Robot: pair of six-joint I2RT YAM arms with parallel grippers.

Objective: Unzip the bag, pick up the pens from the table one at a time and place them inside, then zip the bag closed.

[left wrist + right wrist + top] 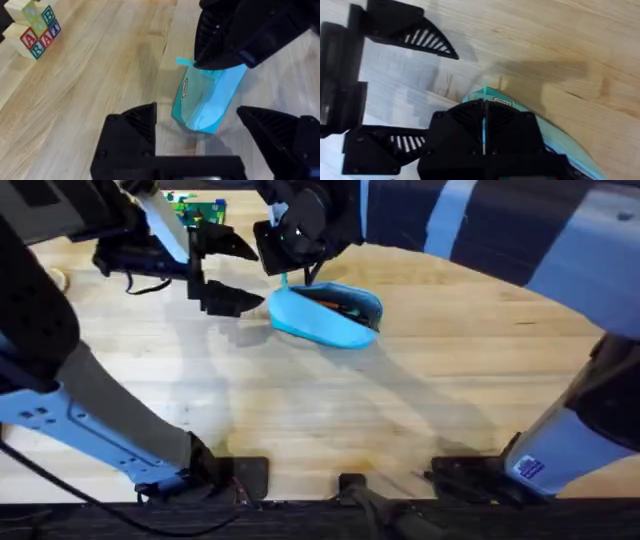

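The light-blue bag (325, 320) lies on the table (400, 410) at the back centre, its top open. An orange pen (342, 306) and something dark lie inside it. My right gripper (287, 276) reaches across from the right and is shut on the small blue pull tab (184, 61) at the bag's left end; in the right wrist view the tab (483, 127) is a thin strip between the closed fingers. My left gripper (245, 275) hovers just left of the bag (210, 100), open, with nothing between its fingers (131, 131).
Lettered wooden blocks (35, 27) stand on the table left of the bag. A green object (200, 210) lies at the back left edge. Both arm bases sit along the front edge, with bare wood in front of and right of the bag.
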